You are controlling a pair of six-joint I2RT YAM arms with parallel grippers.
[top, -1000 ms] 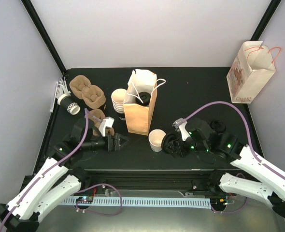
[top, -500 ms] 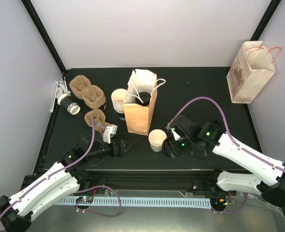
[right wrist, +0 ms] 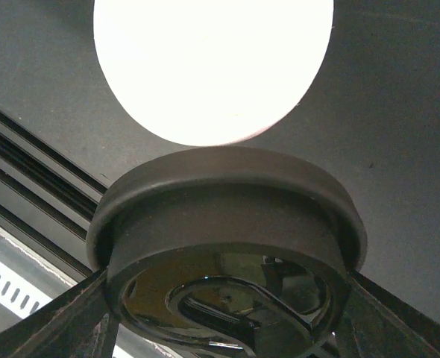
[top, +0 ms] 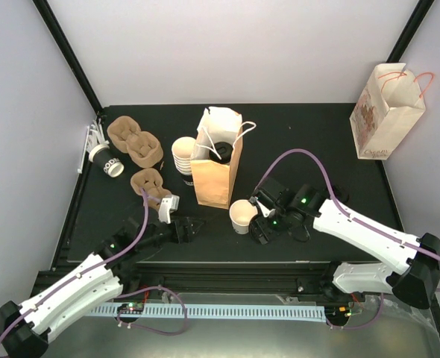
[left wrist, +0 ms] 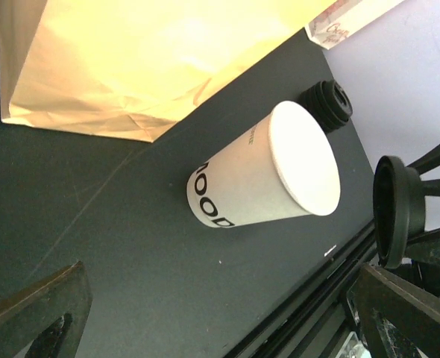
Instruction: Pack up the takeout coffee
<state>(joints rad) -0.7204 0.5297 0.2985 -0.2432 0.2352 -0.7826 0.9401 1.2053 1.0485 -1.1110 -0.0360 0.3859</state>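
Right gripper [top: 262, 224] clenched on round black plastic lid [right wrist: 227, 224], just beside open white paper cup [top: 242, 216] near tabletop [top: 317, 142] front edge (uncapped). Left gripper [top: 189, 227] spread, empty. Brown paper bag [top: 214, 179] seems to hold one lidded cup [top: 221, 154]; capping and bagging left.

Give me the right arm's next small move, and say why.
Probably swing the black lid over the white cup and level it. The right jaws are shut on the lid, held on edge just beside the cup, which stands upright and uncovered by the brown bag.
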